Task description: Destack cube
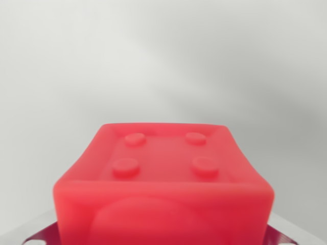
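The fingertips are being shown in the wrist view, on either side of the red cube, but whether the gripper is open or clamped on anything cannot be told. Only two slivers of pale metal are being seen at the bottom edge of the frame: one metal piece [38, 234] at the lower left, with small dark holes in it, and another [286, 232] at the lower right. These belong to the gripper.

Between and partly over these slivers, the red cube [163, 194] is being shown very close to the camera, filling the lower middle of the frame and being cut off by the bottom edge. Its upper face is being presented as a shallow recess bordered by a raised rim, and four round studs [163, 152] are being seen inside it, arranged two by two. On the near face, a large rounded bulge is being made out, blurred by closeness. Whether another cube is lying beneath it is hidden.

Behind the cube, the upper part of the frame is being filled by a plain, pale grey background [163, 56], soft and out of focus.
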### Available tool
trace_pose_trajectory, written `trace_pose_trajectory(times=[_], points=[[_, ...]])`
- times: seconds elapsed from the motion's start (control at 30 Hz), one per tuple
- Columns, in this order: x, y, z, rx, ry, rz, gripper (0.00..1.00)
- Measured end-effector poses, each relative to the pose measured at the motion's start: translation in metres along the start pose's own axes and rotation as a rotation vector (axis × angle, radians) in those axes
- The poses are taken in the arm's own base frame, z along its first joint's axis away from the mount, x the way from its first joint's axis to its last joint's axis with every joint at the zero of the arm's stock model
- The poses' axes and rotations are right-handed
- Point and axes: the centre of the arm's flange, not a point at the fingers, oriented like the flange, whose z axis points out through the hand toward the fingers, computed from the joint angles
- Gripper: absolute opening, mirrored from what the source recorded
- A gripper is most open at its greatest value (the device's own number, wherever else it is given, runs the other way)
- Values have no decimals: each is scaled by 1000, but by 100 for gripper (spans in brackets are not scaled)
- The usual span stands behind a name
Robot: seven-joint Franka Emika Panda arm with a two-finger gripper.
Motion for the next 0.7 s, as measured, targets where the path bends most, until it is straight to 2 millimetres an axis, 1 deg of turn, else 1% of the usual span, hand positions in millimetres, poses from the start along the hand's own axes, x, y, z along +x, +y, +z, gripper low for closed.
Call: trace_pose_trajectory(times=[0.7], points=[[-33, -26, 5, 0, 0, 28, 0]])
